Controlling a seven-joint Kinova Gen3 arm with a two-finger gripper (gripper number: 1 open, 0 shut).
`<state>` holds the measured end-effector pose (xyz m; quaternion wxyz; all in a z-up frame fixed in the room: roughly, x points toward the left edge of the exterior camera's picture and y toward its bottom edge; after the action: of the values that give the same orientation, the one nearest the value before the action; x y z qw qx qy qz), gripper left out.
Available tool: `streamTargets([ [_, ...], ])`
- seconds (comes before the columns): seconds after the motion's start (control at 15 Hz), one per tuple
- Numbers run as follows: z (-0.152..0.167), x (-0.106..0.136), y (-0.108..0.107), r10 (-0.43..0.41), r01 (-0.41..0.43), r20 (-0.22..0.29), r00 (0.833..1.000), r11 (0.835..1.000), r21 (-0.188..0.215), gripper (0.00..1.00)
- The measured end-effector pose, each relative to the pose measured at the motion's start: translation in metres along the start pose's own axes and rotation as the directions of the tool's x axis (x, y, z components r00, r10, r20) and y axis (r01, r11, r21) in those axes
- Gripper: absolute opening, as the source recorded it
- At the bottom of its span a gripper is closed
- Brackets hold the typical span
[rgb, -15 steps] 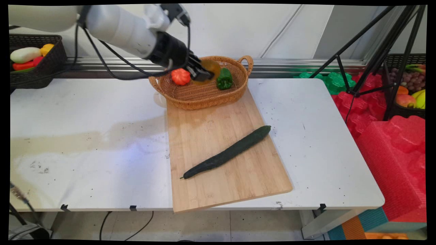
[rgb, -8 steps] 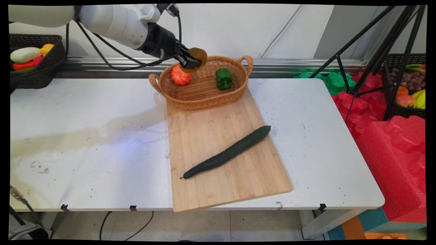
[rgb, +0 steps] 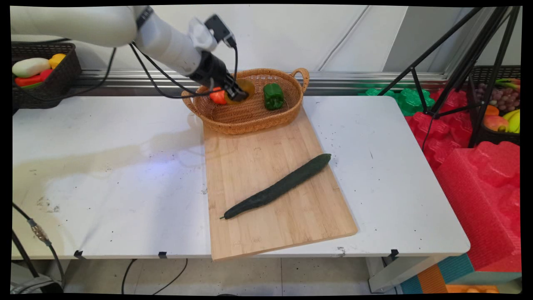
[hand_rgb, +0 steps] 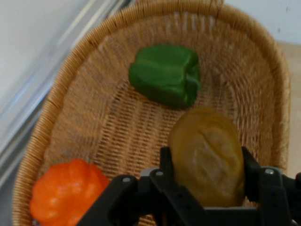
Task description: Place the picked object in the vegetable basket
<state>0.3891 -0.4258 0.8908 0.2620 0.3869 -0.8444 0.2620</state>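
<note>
Your pincer (hand_rgb: 207, 162) is clamped on a brownish-yellow potato (hand_rgb: 207, 157) over the wicker basket (rgb: 250, 114); green pepper (hand_rgb: 165, 74) just beyond it, orange pumpkin (hand_rgb: 66, 193) beside. No readable writing shows.

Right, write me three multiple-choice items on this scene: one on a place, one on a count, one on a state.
1. Where does the long dark green cucumber lie?
A. in the basket
B. on the wooden cutting board
C. on the bare table

2. How many items rest on the floor of the woven wicker basket?
A. two
B. four
C. none

3. What state is the black hand in?
A. open and empty
B. shut on the brownish-yellow potato-like item
C. shut on the cucumber

Answers:
1 B, it lies slantwise across the board.
2 A, only the green bell pepper and the orange pumpkin-like item rest there.
3 B, the fingers clamp both its sides.
</note>
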Motion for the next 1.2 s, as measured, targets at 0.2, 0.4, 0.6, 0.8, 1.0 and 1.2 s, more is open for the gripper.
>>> streamTargets([
  [0.2, 0.035, -0.011, -0.002, 0.006, -0.004, 0.062, 0.998, 1.0, -0.031, 0.0],
  [0.4, 0.055, -0.019, -0.004, 0.004, 0.0, 0.096, 0.995, 0.999, -0.048, 0.0],
  [0.6, 0.076, -0.027, -0.007, -0.002, 0.01, 0.127, 0.992, 0.998, -0.06, 0.0],
  [0.8, 0.087, -0.031, -0.01, -0.006, 0.015, 0.138, 0.99, 0.998, -0.067, 0.0],
  [1.0, 0.095, -0.032, -0.012, -0.012, 0.022, 0.139, 0.99, 0.997, -0.072, 1.0],
  [1.2, 0.097, -0.03, -0.013, -0.018, 0.028, 0.13, 0.991, 0.997, -0.073, 1.0],
])
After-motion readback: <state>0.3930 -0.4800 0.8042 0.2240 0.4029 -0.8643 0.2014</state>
